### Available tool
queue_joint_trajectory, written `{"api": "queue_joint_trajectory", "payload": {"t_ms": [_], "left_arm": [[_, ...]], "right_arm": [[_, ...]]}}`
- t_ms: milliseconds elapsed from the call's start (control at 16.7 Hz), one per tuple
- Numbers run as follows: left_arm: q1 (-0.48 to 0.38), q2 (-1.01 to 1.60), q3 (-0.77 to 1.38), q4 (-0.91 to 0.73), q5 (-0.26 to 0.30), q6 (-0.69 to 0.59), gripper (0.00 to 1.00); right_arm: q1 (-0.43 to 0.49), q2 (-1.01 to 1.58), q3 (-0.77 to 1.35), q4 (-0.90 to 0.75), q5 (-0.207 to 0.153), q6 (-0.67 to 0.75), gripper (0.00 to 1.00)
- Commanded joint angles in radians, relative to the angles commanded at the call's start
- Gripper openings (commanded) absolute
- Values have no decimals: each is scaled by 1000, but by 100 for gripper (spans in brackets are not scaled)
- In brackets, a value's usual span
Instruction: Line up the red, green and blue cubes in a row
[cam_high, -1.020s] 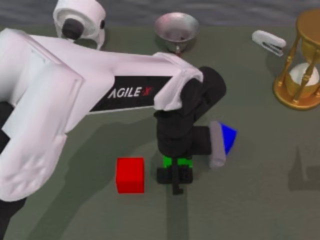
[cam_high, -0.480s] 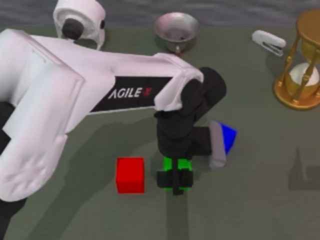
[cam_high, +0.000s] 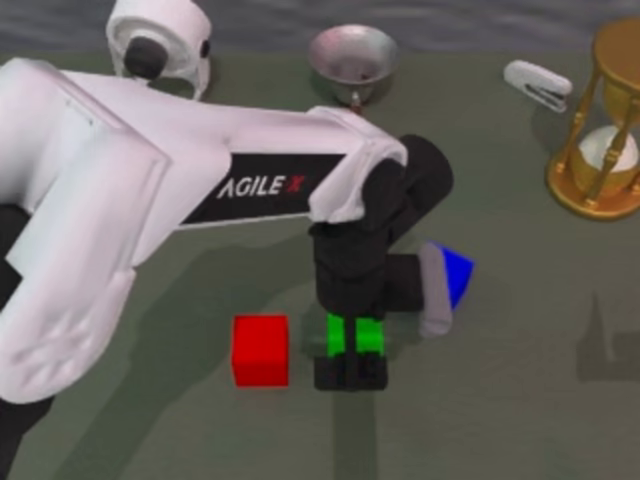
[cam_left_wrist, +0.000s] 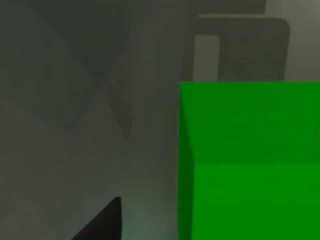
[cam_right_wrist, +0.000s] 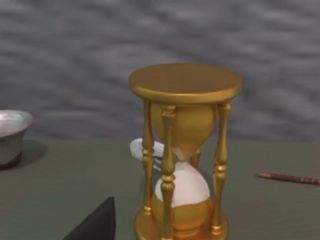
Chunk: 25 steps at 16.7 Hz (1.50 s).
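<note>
The red cube (cam_high: 260, 350) sits on the table at front centre. To its right, a small gap away, is the green cube (cam_high: 340, 335). My left gripper (cam_high: 350, 372) hangs over the green cube and is open. In the left wrist view the green cube (cam_left_wrist: 250, 160) fills one side, and a strip of table shows between it and my one visible fingertip (cam_left_wrist: 107, 222). The blue cube (cam_high: 458, 275) lies farther right and back, partly hidden behind my left wrist. My right gripper is outside the top view; one dark fingertip (cam_right_wrist: 102, 222) shows in the right wrist view, holding nothing.
A metal bowl (cam_high: 353, 62) stands at the back centre, a white stapler (cam_high: 538, 85) at the back right. A golden hourglass (cam_high: 605, 130) stands at the right edge, close in front of the right wrist camera (cam_right_wrist: 185, 150). A pencil (cam_right_wrist: 290, 178) lies beyond it.
More of the green cube now shows behind my left gripper, whose fingers look spread wider than before. The red and blue cubes have not moved.
</note>
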Motion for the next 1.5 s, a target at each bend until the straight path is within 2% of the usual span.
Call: {"api": "queue_joint_trajectory", "payload": {"t_ms": [240, 600, 1020, 1260, 1500], "left_arm": [[1, -4, 16, -17, 0, 3, 100], [20, -71, 147, -222, -1, -1, 100], [22, -87, 148, -230, -1, -5, 100], [91, -231, 20, -147, -8, -56, 100], [222, -537, -228, 6, -16, -162, 100]], "right_arm": [[0, 0, 0, 0, 0, 0, 100], [0, 0, 0, 0, 0, 0, 100], [4, 10, 10, -7, -1, -3, 100], [47, 149, 147, -95, -3, -39, 100], [121, 449, 416, -262, -1, -107, 100]]}}
